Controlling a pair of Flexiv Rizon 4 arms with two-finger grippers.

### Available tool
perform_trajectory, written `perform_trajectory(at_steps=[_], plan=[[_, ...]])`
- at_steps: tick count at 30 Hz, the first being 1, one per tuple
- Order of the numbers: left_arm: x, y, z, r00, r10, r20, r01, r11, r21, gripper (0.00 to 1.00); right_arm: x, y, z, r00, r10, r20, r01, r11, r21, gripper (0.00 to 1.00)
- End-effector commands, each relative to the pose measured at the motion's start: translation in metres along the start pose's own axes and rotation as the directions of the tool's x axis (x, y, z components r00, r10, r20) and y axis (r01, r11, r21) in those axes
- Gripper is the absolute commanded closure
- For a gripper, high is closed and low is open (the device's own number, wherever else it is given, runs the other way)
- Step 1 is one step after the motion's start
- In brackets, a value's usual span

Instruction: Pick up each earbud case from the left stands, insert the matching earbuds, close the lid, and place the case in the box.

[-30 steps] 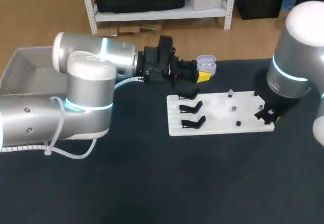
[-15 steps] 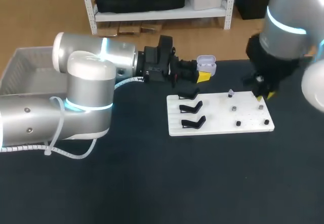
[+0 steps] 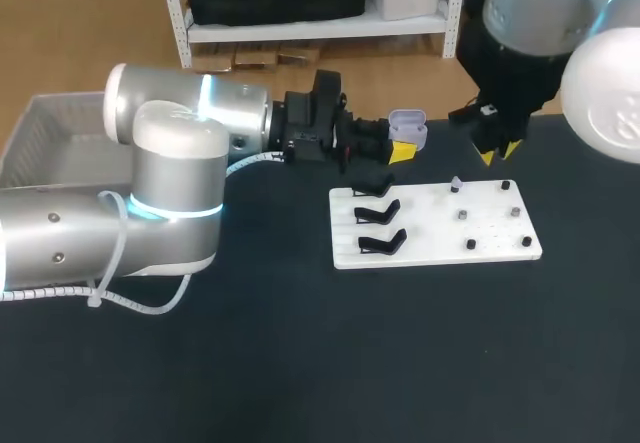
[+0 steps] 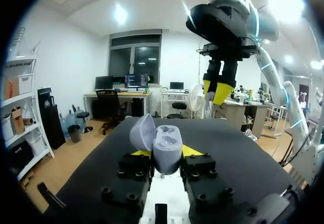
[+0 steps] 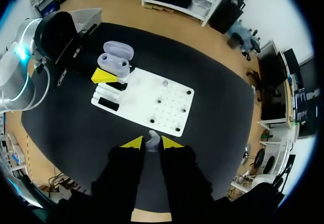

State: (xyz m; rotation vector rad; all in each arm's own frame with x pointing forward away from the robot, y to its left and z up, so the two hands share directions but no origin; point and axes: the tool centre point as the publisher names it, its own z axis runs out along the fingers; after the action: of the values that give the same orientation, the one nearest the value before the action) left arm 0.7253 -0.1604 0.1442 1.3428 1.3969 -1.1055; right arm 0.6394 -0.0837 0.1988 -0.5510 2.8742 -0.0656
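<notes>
Showing only from its wrist: earbud [image 5: 153, 139] pinched in right claw [image 5: 152, 143].

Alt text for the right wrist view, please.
The right gripper holds a small pale earbud between its yellow tips, well above the black table. Below lies the white board, and beside it the left gripper holds the open case.

Open lilac case [image 4: 167, 142] in left claw [image 4: 167, 153] — earbud [image 5: 153, 138] in right claw [image 5: 152, 143].

one case [image 3: 407, 123], two earbuds [image 5: 152, 141], three stands [image 3: 378, 212], one board [image 3: 430, 220].
</notes>
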Motion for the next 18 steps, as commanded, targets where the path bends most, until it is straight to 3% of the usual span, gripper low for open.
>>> perform_trajectory(at_steps=[1, 3, 5, 7, 11, 15, 16, 18], plan=[[0.002, 0.0, 0.0, 1.0, 0.004, 0.007, -0.004, 1.0, -0.001, 1.0, 0.001, 0.0, 0.0, 1.0, 0.0, 0.002, 0.0, 1.0, 0.001, 1.0], [0.002, 0.0, 0.0, 1.0, 0.004, 0.007, -0.004, 1.0, -0.001, 1.0, 0.001, 0.0, 0.0, 1.0, 0.0, 0.002, 0.0, 1.0, 0.001, 1.0], [0.002, 0.0, 0.0, 1.0, 0.004, 0.007, -0.004, 1.0, -0.001, 1.0, -0.004, 0.0, 0.002, 0.974, 0.224, -0.018, -0.224, 0.974, 0.038, 1.0], [0.002, 0.0, 0.0, 1.0, 0.004, 0.007, -0.004, 1.0, -0.001, 1.0, -0.006, 0.003, -0.001, 0.915, 0.404, -0.011, -0.404, 0.914, 0.034, 1.0], [0.002, 0.0, 0.0, 1.0, 0.004, 0.007, -0.004, 1.0, -0.001, 1.0, -0.011, 0.017, -0.011, 0.813, 0.582, 0.018, -0.581, 0.809, 0.09, 1.0], [0.002, 0.0, 0.0, 1.0, 0.004, 0.007, -0.004, 1.0, -0.001, 1.0, -0.011, 0.03, -0.014, 0.661, 0.749, -0.037, -0.743, 0.661, 0.104, 1.0], [0.002, 0.0, 0.0, 1.0, 0.004, 0.007, -0.004, 1.0, -0.001, 1.0, -0.012, 0.034, -0.015, 0.642, 0.765, -0.043, -0.759, 0.643, 0.107, 1.0], [0.002, 0.0, 0.0, 1.0, 0.004, 0.007, -0.004, 1.0, -0.001, 1.0, -0.012, 0.034, -0.015, 0.642, 0.765, -0.043, -0.759, 0.643, 0.107, 1.0]])
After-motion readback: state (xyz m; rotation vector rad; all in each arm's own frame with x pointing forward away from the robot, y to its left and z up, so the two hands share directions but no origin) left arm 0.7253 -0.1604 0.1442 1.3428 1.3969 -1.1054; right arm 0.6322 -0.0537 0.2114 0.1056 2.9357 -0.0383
